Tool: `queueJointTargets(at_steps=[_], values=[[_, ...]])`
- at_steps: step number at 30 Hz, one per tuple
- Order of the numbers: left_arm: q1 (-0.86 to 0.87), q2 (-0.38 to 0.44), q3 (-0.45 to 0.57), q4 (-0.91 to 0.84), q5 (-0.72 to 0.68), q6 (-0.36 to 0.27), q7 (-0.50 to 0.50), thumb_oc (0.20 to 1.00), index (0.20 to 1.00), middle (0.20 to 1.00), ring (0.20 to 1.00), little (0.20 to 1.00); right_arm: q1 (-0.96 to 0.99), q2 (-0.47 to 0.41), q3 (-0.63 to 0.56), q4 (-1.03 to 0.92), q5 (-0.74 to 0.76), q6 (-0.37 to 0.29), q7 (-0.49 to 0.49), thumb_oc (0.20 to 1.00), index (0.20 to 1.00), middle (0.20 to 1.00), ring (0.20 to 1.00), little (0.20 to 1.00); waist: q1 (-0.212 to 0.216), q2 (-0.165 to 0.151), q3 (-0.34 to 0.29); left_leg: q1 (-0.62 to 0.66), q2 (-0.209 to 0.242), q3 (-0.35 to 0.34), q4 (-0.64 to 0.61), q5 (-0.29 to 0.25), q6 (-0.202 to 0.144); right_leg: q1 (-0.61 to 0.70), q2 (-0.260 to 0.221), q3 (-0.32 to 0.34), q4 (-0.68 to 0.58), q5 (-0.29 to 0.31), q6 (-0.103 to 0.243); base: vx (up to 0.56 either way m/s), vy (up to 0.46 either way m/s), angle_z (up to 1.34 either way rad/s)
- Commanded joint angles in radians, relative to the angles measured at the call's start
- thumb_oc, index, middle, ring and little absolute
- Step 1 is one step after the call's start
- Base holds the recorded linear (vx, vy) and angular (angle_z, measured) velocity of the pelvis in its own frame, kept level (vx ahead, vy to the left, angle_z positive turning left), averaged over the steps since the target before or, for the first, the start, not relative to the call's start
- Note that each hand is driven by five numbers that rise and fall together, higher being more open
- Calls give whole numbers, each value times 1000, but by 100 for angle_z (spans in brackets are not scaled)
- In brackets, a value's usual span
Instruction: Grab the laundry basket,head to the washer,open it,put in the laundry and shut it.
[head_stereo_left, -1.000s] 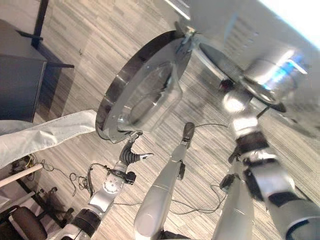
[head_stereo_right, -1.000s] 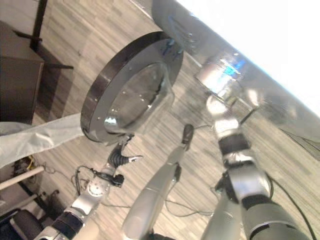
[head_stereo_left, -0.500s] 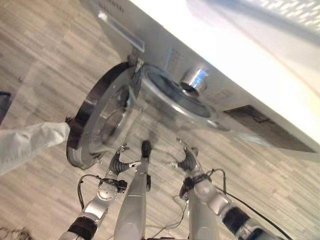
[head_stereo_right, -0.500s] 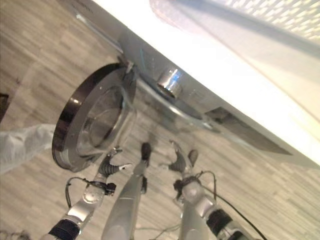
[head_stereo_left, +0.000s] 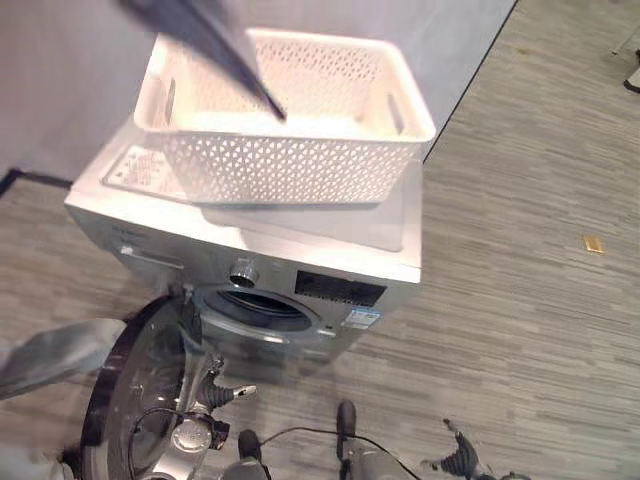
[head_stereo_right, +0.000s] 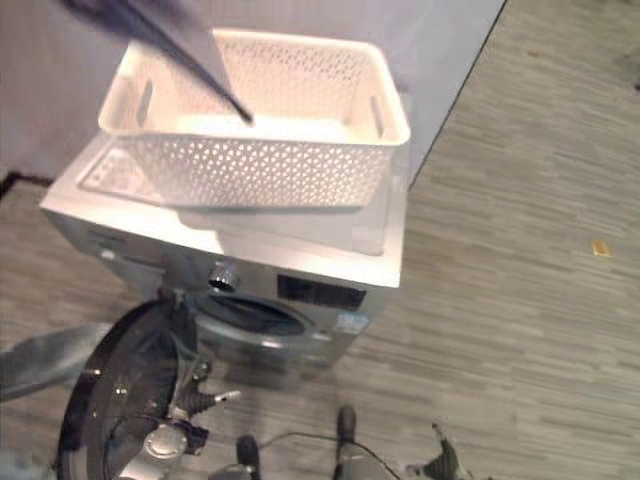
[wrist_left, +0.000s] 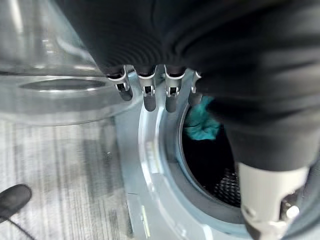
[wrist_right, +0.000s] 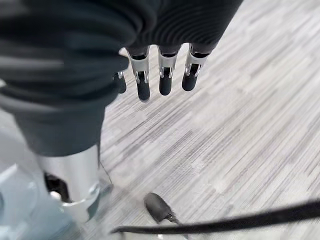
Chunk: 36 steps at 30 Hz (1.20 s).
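Head camera now tilted up from half a second ago: white laundry basket (head_stereo_left: 285, 115) atop washer (head_stereo_left: 250, 250), door (head_stereo_left: 135, 400) swung open. Teal laundry (wrist_left: 202, 125) inside drum. Left hand (head_stereo_left: 222, 392) beside door, right hand (head_stereo_left: 455, 462) low; both relaxed, empty. Shutting remains.

The left hand (wrist_left: 150, 95) hangs with straight fingers before the washer's open drum (wrist_left: 210, 170), teal laundry (wrist_left: 202, 127) inside, glass door (wrist_left: 55, 75) beside it.
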Motion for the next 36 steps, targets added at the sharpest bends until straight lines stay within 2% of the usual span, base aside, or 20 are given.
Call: queueJointTargets(at_steps=[1,5,6,7,11,12,16,18,21,22,24,26,28,29,30,31,32,35,36], values=[[-25,-26,62,-6,4,14,-41,1000,1000,1000,1000,1000,-35,-122,-206,-249,20,19,-21,1000,1000,1000,1000,1000,-8,60,46,42,40,-64,-66,35,8,110,-35,57,105,-144,83,69,-19,-41],[-47,-60,41,16,27,32,-47,1000,1000,1000,1000,1000,-53,-165,-365,-429,25,38,-112,1000,1000,1000,1000,1000,-31,87,8,97,36,-50,-100,34,6,141,-37,68,97,-153,89,59,-19,-14],[-48,-61,41,16,27,32,-46,1000,1000,1000,1000,1000,-53,-165,-366,-431,25,39,-111,1000,1000,1000,1000,1000,-28,87,7,95,36,-48,-101,38,6,138,-36,70,95,-150,88,25,-24,-4],[-80,-76,17,15,28,34,-45,1000,1000,1000,1000,1000,-104,-178,-410,-494,30,34,-164,1000,1000,1000,1000,1000,-30,95,-5,107,36,-50,-106,34,6,152,-35,69,88,-155,87,17,-37,-1],[-124,-90,-2,-11,24,39,-43,1000,1000,1000,1000,1000,-184,-222,-491,-671,-18,30,-236,1000,1000,1000,1000,1000,-21,101,-33,115,38,-65,-108,29,2,182,-32,58,69,-163,82,50,-56,3],[-133,-92,-4,-27,16,44,-46,1000,1000,1000,1000,1000,-225,-248,-523,-810,-59,28,-254,1000,1000,1000,1000,1000,-14,101,-43,119,38,-77,-108,24,0,197,-30,50,64,-172,81,23,-60,8],[-134,-91,-15,-46,16,42,-54,1000,1000,1000,1000,1000,-293,-303,-548,-901,-94,20,-266,1000,1000,1000,1000,1000,11,93,-56,110,39,-97,-108,35,-4,212,-26,31,55,-173,75,24,-56,10],[-127,-81,-39,-60,34,47,-76,1000,1000,1000,1000,1000,-383,-395,-542,-962,-70,-1,-242,1000,1000,1000,1000,1000,27,86,-63,100,38,-122,-108,41,-9,226,-22,12,52,-181,70,20,-55,38],[-117,-66,-58,-55,36,48,-99,1000,1000,1000,1000,1000,-519,-532,-448,-945,-12,-19,-163,1000,1000,1000,1000,1000,54,70,-67,93,38,-140,-108,49,-13,235,-20,-4,51,-186,66,2,-33,36],[-107,-61,-79,-44,30,49,-111,1000,1000,1000,1000,1000,-643,-624,-346,-898,65,-29,-91,1000,1000,1000,1000,1000,76,53,-69,90,37,-152,-108,54,-17,243,-18,-18,50,-187,63,-15,-28,26],[-101,-59,-83,-41,24,48,-118,1000,1000,1000,1000,1000,-727,-666,-281,-869,95,-31,-64,1000,1000,1000,1000,1000,82,48,-70,85,38,-158,-108,57,-19,245,-17,-25,49,-188,61,2,-12,21],[-100,-51,-81,-33,13,47,-124,1000,1000,1000,1000,1000,-901,-733,-135,-780,146,-35,-11,1000,1000,1000,1000,1000,94,37,-68,81,38,-168,-108,61,-24,250,-14,-39,47,-189,58,2,-6,20],[-95,-36,-84,-29,-8,47,-127,1000,1000,1000,1000,1000,-1035,-759,-22,-720,238,-37,51,1000,1000,1000,1000,1000,112,20,-65,72,40,-181,-108,67,-28,253,-12,-54,46,-191,56,-17,-1,21],[-96,-41,-79,-28,-19,48,-129,1000,1000,1000,1000,1000,-1118,-762,52,-681,276,-42,68,1000,1000,1000,1000,1000,108,22,-62,66,40,-188,-108,70,-29,253,-11,-61,45,-192,54,-23,3,34],[-100,-31,-89,-21,-30,46,-130,1000,1000,1000,1000,1000,-1180,-767,108,-625,322,-35,108,1000,1000,1000,1000,1000,125,4,-60,58,41,-198,-108,76,-34,254,-9,-70,44,-192,52,-19,-5,38],[-102,-32,-85,-18,-37,45,-132,1000,1000,1000,1000,1000,-1261,-767,179,-563,355,-35,124,1000,1000,1000,1000,1000,126,3,-57,50,41,-206,-108,79,-36,254,-9,-80,42,-191,51,-37,-14,24],[-106,-20,-91,-10,-50,47,-136,1000,1000,1000,1000,1000,-1368,-751,288,-481,409,-12,184,1000,1000,1000,1000,1000,145,-15,-50,31,41,-224,-108,87,-40,253,-7,-100,39,-190,47,-28,-12,29],[-109,-24,-87,-7,-52,46,-135,1000,1000,1000,1000,1000,-1425,-745,344,-448,417,-8,196,1000,1000,1000,1000,1000,145,-16,-46,22,41,-234,-108,90,-42,253,-5,-110,36,-190,47,-12,-3,44],[-110,-20,-85,3,-55,48,-137,1000,1000,1000,1000,1000,-1476,-733,402,-399,454,1,240,1000,1000,1000,1000,1000,157,-31,-39,6,41,-248,-108,97,-45,253,-1,-127,31,-191,44,-5,-4,29]])
